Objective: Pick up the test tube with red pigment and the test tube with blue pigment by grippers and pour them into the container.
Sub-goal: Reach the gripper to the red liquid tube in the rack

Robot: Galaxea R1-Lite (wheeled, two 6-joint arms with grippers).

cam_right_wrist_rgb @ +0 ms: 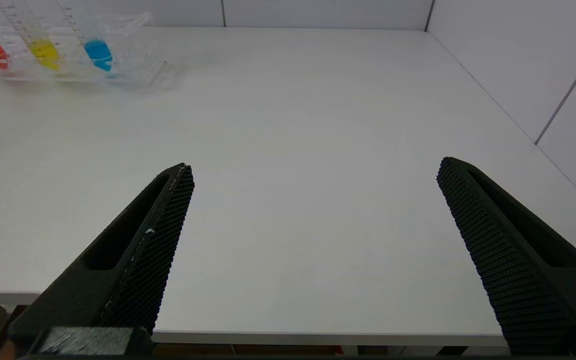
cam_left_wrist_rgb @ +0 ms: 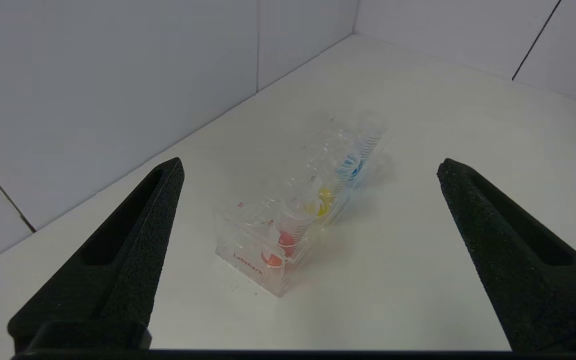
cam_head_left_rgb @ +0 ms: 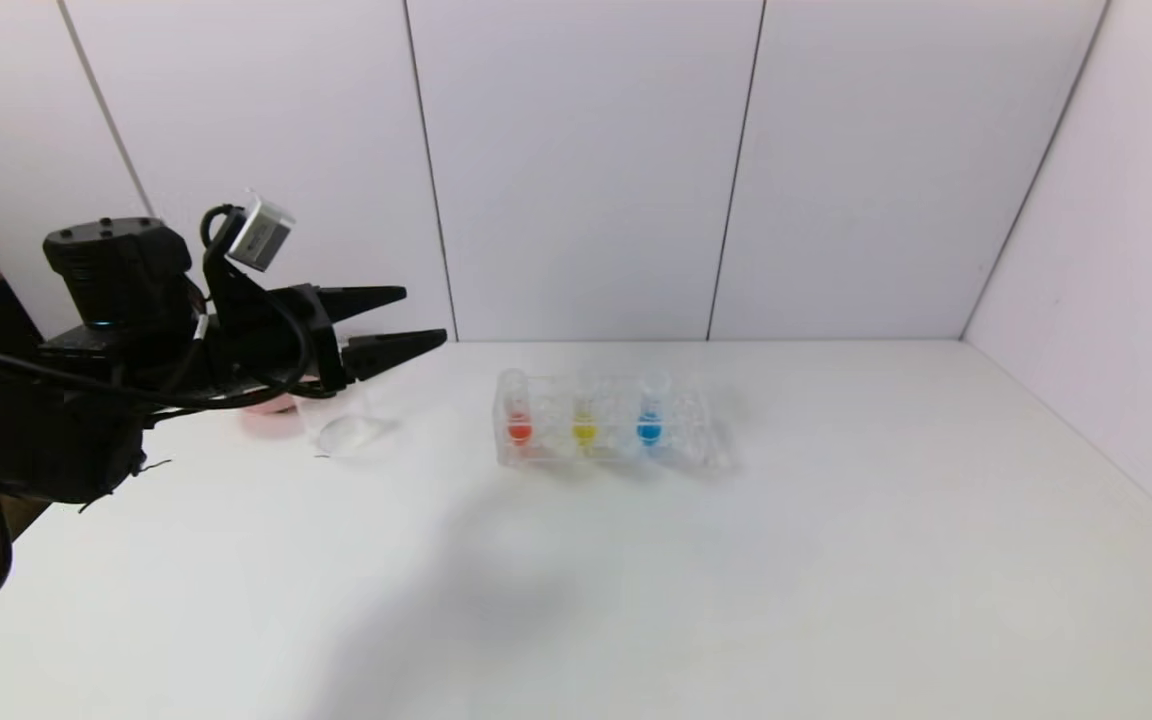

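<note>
We see the left gripper (cam_head_left_rgb: 426, 320) raised over the table (cam_head_left_rgb: 836, 560), fingers spread and holding nothing, hiding most of a pink bowl (cam_head_left_rgb: 271, 412) and the top of the container (cam_head_left_rgb: 341, 428). The red test tube (cam_head_left_rgb: 517, 412), a yellow tube (cam_head_left_rgb: 584, 415) and the blue test tube (cam_head_left_rgb: 649, 412) stand upright in a clear rack (cam_head_left_rgb: 706, 440) (its walls barely discernible). Only its wrist view shows the right gripper (cam_right_wrist_rgb: 313, 172), fingers spread, empty, over the table's near edge, well apart from the rack.
</note>
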